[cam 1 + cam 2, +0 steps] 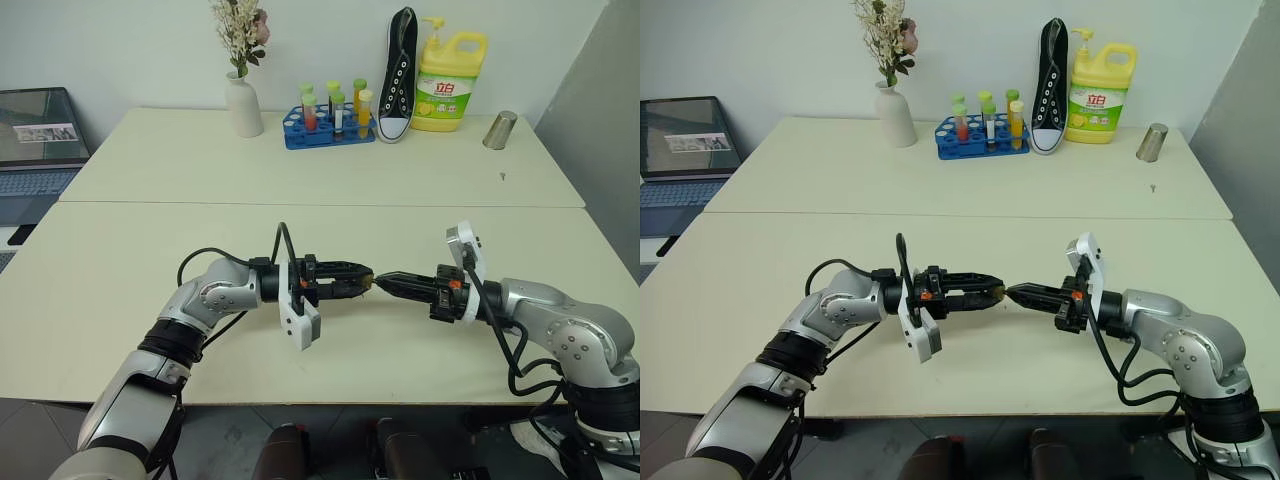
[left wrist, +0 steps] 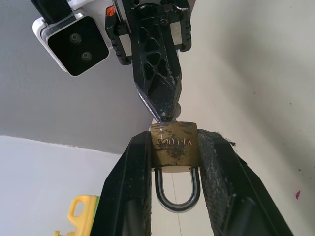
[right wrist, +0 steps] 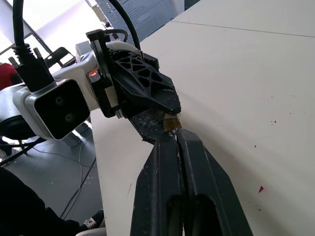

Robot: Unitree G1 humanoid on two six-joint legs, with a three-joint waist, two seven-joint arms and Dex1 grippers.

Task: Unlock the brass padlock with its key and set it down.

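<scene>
- I held the brass padlock (image 2: 173, 146) in the left claw (image 2: 174, 162), above the worktop (image 1: 150, 270) and clear of it. The two black fingers (image 2: 129, 187) pinched the flat brass sides, with the shackle pointing back toward the wrist.
- The right claw (image 3: 175, 135) was pressed together, its tips meeting the face of the lock body opposite the shackle. A sliver of silvery metal showed at those tips; I took it for the key (image 2: 173, 109), but could not confirm this.
- I judged the lock body to be rigid, dense for its bulk and smooth, so liable to twist out of a light pinch. The flat sides were the correct place to grip it.
- I judged the key to be thin, light and easily dropped. It called for a firm pinch on the ring end, in line with the keyway.
- The shackle sat closed in the body; I judged the lock not yet opened.
</scene>
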